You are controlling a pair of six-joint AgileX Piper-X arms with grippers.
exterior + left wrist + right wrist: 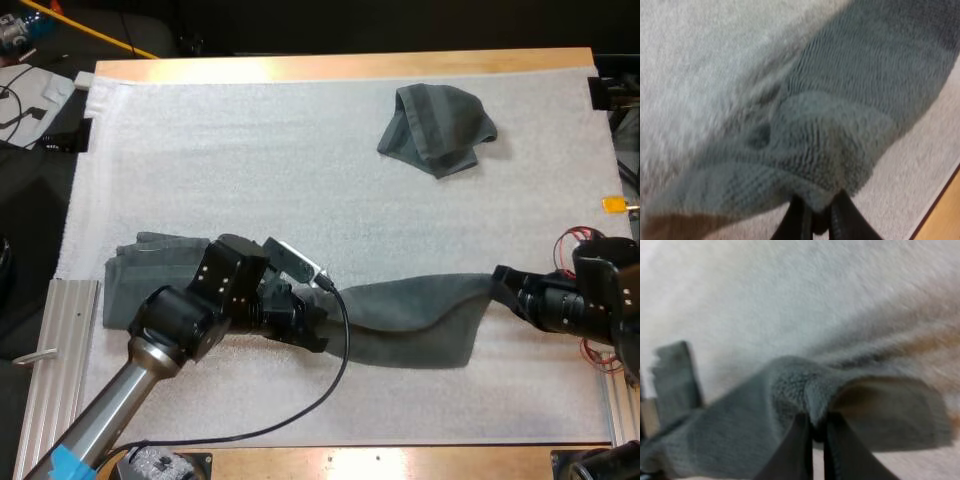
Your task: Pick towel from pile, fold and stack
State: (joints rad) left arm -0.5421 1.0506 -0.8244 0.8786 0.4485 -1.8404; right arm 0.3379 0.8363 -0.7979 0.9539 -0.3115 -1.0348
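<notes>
A dark grey-green towel [420, 318] hangs stretched low over the white mat between my two grippers. My left gripper [322, 328] is shut on its left end; in the left wrist view the fingers [840, 222] pinch a bunched fold of the towel [840, 125]. My right gripper [503, 284] is shut on the right end, its fingers [790, 450] pressing a gathered corner of the towel [790, 385]. A crumpled towel [437, 125] lies at the far right of the mat. A folded stack [150, 268] sits at the left, partly hidden by my left arm.
A ribbed metal rail [60, 350] runs along the mat's left edge near my left arm. Wooden table edge [400, 462] borders the front. Free mat [250, 160] spreads across the middle and far left.
</notes>
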